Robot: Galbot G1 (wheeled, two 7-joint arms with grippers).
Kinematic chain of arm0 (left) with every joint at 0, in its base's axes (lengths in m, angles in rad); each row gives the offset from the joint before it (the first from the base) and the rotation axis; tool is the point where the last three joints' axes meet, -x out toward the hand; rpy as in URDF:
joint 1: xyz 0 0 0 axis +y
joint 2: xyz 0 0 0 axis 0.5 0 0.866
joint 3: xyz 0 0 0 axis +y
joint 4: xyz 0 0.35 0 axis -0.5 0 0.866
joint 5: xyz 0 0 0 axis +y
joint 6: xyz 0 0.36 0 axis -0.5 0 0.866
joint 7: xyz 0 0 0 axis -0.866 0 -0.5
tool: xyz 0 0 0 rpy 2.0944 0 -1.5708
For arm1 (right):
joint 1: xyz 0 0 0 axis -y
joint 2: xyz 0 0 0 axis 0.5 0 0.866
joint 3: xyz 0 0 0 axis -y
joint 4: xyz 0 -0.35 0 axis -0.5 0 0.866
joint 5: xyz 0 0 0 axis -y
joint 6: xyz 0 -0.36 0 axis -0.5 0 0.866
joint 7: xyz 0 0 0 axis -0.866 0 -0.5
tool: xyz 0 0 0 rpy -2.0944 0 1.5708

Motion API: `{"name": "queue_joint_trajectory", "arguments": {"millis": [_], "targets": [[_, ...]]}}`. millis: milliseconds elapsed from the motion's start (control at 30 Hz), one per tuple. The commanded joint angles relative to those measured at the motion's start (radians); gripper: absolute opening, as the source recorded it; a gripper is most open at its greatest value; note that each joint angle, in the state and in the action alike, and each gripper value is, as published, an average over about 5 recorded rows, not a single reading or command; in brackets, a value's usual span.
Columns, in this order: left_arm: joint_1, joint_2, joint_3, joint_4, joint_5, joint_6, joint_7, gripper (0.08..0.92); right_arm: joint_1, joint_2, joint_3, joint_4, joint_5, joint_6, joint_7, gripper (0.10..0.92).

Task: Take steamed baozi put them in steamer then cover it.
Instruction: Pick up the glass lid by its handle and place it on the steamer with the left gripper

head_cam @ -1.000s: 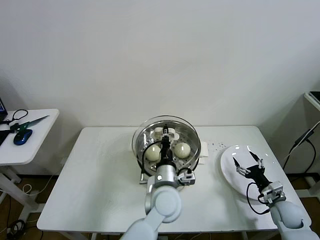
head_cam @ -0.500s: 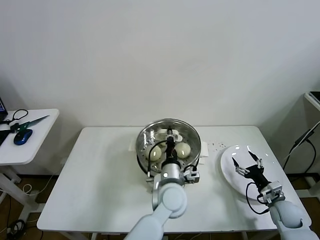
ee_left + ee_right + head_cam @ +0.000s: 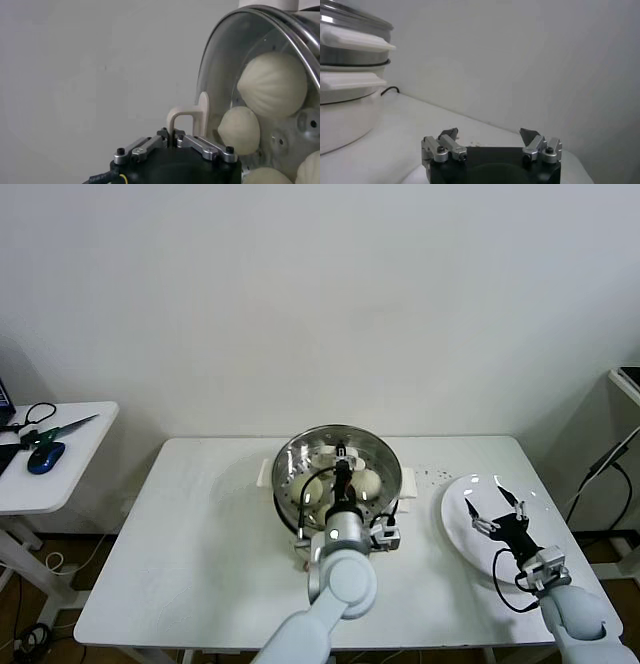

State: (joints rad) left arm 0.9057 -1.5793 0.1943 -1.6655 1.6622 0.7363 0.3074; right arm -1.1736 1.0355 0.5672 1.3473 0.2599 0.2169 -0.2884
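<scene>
The steel steamer (image 3: 288, 496) sits on its white cooker base at the table's middle. Cream baozi (image 3: 308, 487) lie inside it, seen through the clear glass cover (image 3: 380, 459). My left gripper (image 3: 343, 458) is shut on the cover's white bar handle (image 3: 192, 116) and holds the cover over the steamer. In the left wrist view several baozi (image 3: 272, 84) show behind the glass. My right gripper (image 3: 496, 509) is open and empty above the white plate (image 3: 458, 519) at the right; its spread fingers (image 3: 449, 134) show in the right wrist view.
A side table (image 3: 70, 446) at far left holds scissors (image 3: 62, 427) and a blue mouse (image 3: 45, 457). The steamer's white side handle (image 3: 355, 41) and cooker base (image 3: 340, 115) show in the right wrist view. Dark crumbs (image 3: 432, 475) lie right of the cooker.
My left gripper has lowered the cover a little over the steamer, with a slight shift to the right. The right arm has not moved.
</scene>
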Motion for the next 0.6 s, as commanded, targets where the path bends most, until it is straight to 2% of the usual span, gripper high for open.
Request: {"name": "queue_joint_trajectory", "arguments": {"millis": [33,600], "targets": [[0.000,-0.005,0.001,0.014,-0.007,0.049,-0.020,0.142,0.001,0.002,0.001,0.000,-0.003,0.001,-0.001,0.823],[0.004,0.003,0.005,0.026,-0.003,0.049,-0.044,0.142,0.006,0.010,0.003,0.002,-0.012,0.002,-0.005,0.823]]}}
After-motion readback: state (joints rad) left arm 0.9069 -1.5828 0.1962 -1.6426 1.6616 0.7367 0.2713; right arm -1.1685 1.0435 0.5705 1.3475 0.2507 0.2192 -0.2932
